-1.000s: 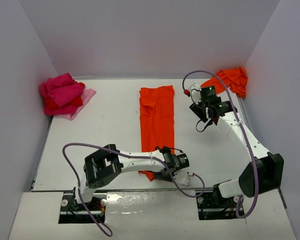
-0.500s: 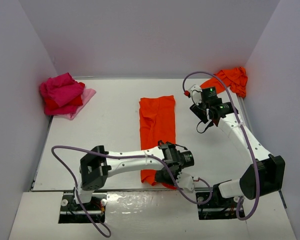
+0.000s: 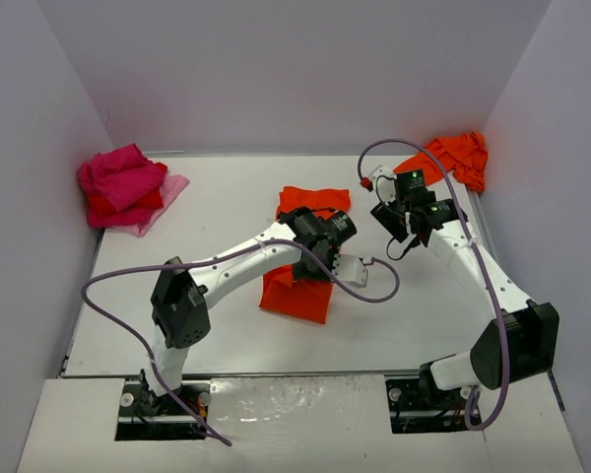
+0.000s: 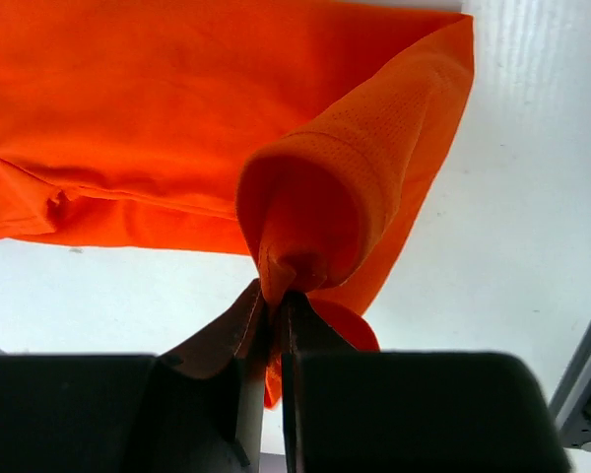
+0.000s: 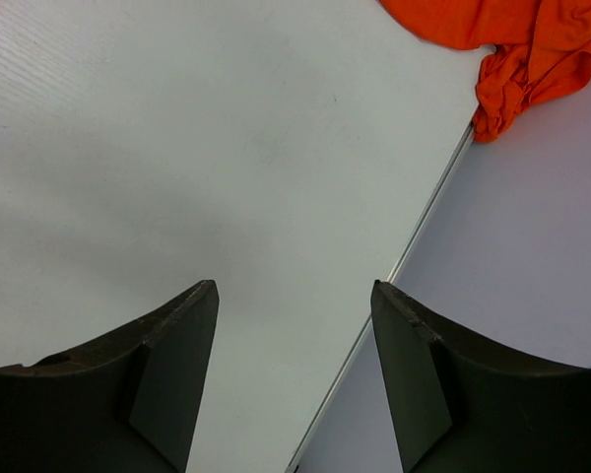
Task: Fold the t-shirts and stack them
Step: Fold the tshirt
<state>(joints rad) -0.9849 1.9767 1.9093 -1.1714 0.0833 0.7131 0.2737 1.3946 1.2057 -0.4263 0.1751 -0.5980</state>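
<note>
A bright orange-red t-shirt (image 3: 297, 294) lies in the middle of the table, doubled over on itself. My left gripper (image 3: 313, 251) hangs over it, shut on a bunched edge of the cloth. In the left wrist view the pinched fold (image 4: 305, 212) rises out of the closed gripper (image 4: 274, 296), and the rest of the shirt (image 4: 177, 108) spreads flat behind. My right gripper (image 3: 392, 225) hovers to the right of the shirt, open and empty. Through the right wrist view the right gripper (image 5: 295, 296) shows bare table, the table's edge and some grey wall between its fingers.
A heap of orange-red t-shirts (image 3: 451, 158) sits at the back right corner, also seen as orange cloth (image 5: 517, 39) near the table's right edge (image 5: 426, 232). A pile of magenta, red and pale pink t-shirts (image 3: 125, 187) lies at the back left. Grey walls enclose the table.
My left gripper carried the shirt's near end from the front edge toward the back, folding the long strip over itself. The right arm has stayed in place.
</note>
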